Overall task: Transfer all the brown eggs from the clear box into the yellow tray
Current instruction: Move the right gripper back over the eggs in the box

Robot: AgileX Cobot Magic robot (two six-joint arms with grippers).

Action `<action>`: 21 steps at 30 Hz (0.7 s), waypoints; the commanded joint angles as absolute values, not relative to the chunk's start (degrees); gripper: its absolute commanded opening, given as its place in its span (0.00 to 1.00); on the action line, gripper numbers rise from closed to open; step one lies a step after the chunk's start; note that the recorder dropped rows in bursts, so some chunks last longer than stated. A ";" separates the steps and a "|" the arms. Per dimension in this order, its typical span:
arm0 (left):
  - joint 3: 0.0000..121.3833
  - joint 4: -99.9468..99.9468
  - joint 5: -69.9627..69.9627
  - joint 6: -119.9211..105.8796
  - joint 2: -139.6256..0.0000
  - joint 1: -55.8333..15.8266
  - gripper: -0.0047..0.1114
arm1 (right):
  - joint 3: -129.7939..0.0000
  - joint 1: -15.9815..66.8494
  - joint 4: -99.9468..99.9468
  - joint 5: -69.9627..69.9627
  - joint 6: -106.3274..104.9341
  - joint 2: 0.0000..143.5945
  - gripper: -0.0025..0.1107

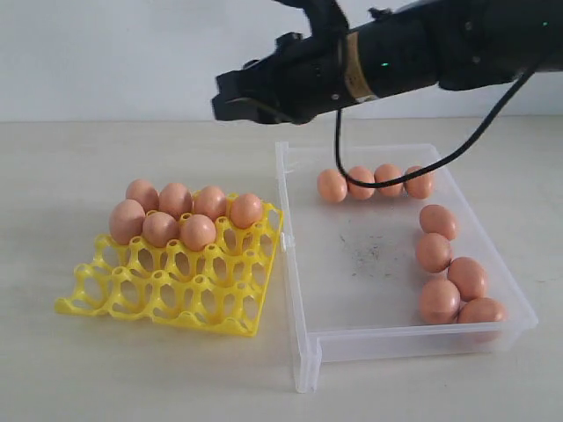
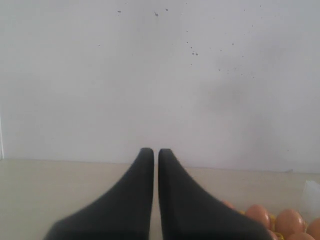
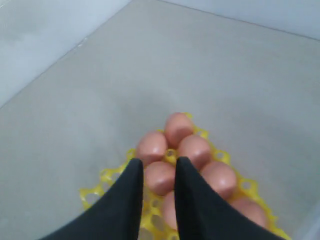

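Observation:
Several brown eggs (image 1: pixel 176 200) fill the far cups of the yellow tray (image 1: pixel 176 294), which lies left of the clear box (image 1: pixel 295 264). More brown eggs (image 1: pixel 435 251) lie along the box's far wall and right side. My right gripper (image 1: pixel 227 98) hangs high above the gap between tray and box, pointing left. In the right wrist view its jaws (image 3: pixel 159 162) stand narrowly open with nothing between them, and the tray's eggs (image 3: pixel 179 129) show far below. My left gripper (image 2: pixel 156 151) is shut and empty, high over the table, with some eggs (image 2: pixel 290 222) beside it.
The tray's near cups (image 1: pixel 149 303) hold nothing. A black cable (image 1: pixel 387 180) droops from the right arm over the box's far eggs. A white wall (image 2: pixel 160 75) stands behind the table.

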State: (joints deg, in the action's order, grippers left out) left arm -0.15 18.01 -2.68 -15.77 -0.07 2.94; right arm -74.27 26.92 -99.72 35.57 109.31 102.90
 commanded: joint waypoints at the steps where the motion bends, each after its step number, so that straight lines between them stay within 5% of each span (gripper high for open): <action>1: 0.00 18.28 -3.00 -15.97 0.00 2.71 0.07 | -70.96 19.37 -99.95 35.36 108.62 102.55 0.18; 6: 0.00 18.28 -3.00 -15.97 0.00 2.71 0.07 | -64.28 12.93 -99.95 36.63 88.80 102.39 0.16; 9: 0.00 18.28 -3.00 -15.97 0.00 2.71 0.07 | -57.19 13.16 -99.95 36.80 66.04 101.29 0.02; 15: 0.00 18.28 -3.00 -15.97 0.00 2.71 0.07 | -50.23 24.82 -99.95 -20.40 50.35 100.09 0.02; 18: 0.00 18.28 -3.00 -15.97 0.00 2.71 0.07 | -51.06 27.22 -99.95 -33.48 50.42 100.09 0.02; 21: 0.00 18.28 -3.00 -15.97 0.00 2.71 0.07 | -52.83 27.66 -87.73 -30.08 44.56 99.46 0.02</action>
